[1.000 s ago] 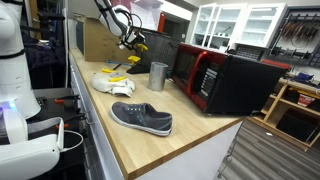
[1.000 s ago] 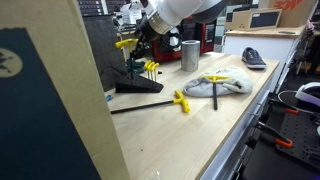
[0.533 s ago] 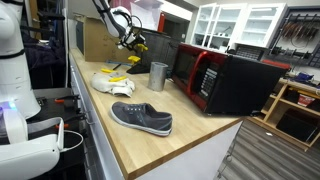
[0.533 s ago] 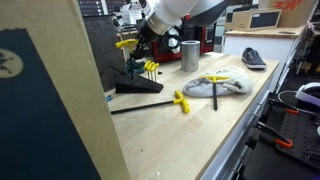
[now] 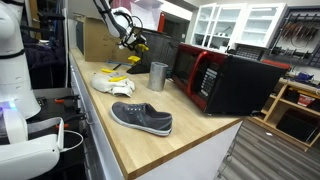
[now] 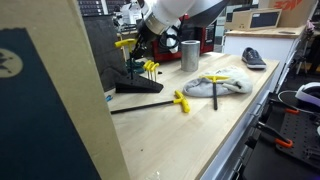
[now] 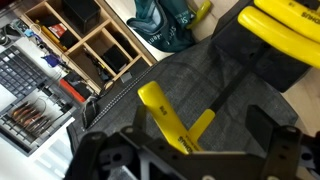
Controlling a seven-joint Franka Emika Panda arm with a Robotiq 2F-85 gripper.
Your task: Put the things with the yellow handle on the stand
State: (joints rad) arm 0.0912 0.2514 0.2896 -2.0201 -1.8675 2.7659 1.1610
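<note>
Even overhead room light fills both exterior views: the wooden tabletop reads warm and sharp, with only a soft shadow beside the grey shoe, while the white cabinets at 1 o'clock glare almost to blank. In an exterior view the brown panel at 9 o'clock sits close and out of focus, and the tabletop washes pale toward 4 o'clock. The wrist view is dimmer and slightly smeared, with the claw a dark blur at 6 o'clock and a yellow handle glaring bright at 1 o'clock.
</note>
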